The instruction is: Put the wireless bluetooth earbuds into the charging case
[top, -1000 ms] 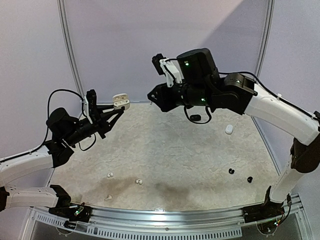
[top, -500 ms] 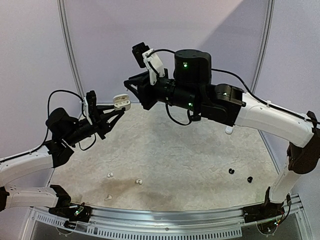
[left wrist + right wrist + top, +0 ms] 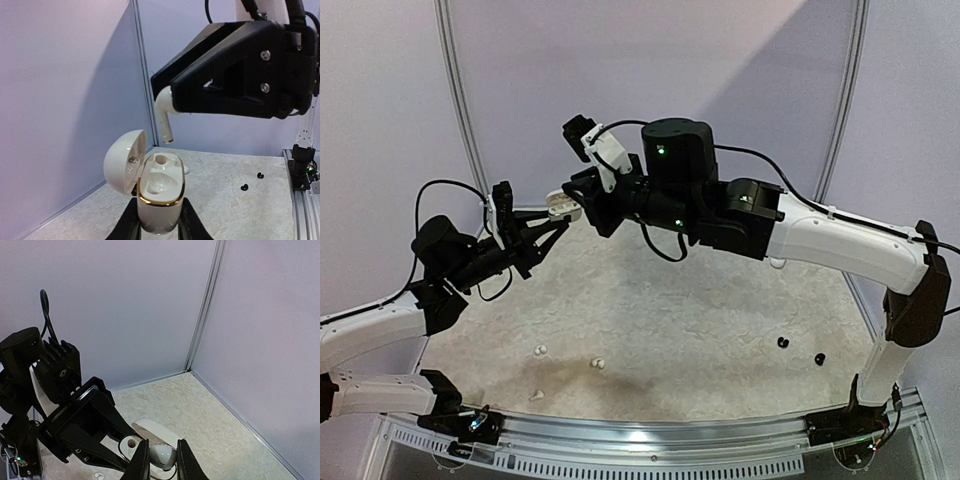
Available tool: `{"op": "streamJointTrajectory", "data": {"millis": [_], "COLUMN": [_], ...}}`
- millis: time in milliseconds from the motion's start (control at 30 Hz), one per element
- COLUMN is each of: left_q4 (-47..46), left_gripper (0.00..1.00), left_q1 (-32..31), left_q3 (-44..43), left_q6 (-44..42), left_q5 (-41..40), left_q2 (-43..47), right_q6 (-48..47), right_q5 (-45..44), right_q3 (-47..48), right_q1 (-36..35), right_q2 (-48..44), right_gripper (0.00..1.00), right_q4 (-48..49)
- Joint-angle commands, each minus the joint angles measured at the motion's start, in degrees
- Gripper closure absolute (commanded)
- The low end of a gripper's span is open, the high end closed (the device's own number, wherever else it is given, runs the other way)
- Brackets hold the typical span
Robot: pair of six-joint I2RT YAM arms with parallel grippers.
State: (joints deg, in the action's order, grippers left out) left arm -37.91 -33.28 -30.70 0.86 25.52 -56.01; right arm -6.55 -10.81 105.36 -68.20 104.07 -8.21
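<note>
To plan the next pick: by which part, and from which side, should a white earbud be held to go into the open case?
Probably best to grip the rounded head across its sides, coming from above, and leave the stem free. The white earbud in the right gripper hangs this way, stem down, above the charging case, whose sockets open upward.

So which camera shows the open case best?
The left wrist view: the case is close, lid open, sockets visible. From the top it's a small white blob; the right wrist view shows it partly behind the bud.
</note>
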Motion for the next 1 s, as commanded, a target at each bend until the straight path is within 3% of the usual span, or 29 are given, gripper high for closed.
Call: {"op": "streamJointTrajectory", "data": {"millis": [0,600,967], "left_q4": [-1.00,-0.29,-0.90], "left_gripper": [1.00,1.00,1.00], "left_q1": [-0.92,-0.91,-0.91], "left_q3": [-0.99,-0.68,-0.91], "left_q6": [0.37,-0.44,-0.58], "left_q5": [0.41,-0.02,-0.53], "left_q2": [-0.01,0.02,0.01], "right_q6": [-1.94,-4.64,-5.11], "right_q5": [-1.56,-7.44,-5.98], "right_q3": [1.70,2.10,2.81], "right_q1": [-0.10,-0.12,-0.14], "right_q2": [1.90,2.30,2.83], "right_gripper": [1.00,1.00,1.00], "right_q4": [-2.08,-4.27,-6.74]}}
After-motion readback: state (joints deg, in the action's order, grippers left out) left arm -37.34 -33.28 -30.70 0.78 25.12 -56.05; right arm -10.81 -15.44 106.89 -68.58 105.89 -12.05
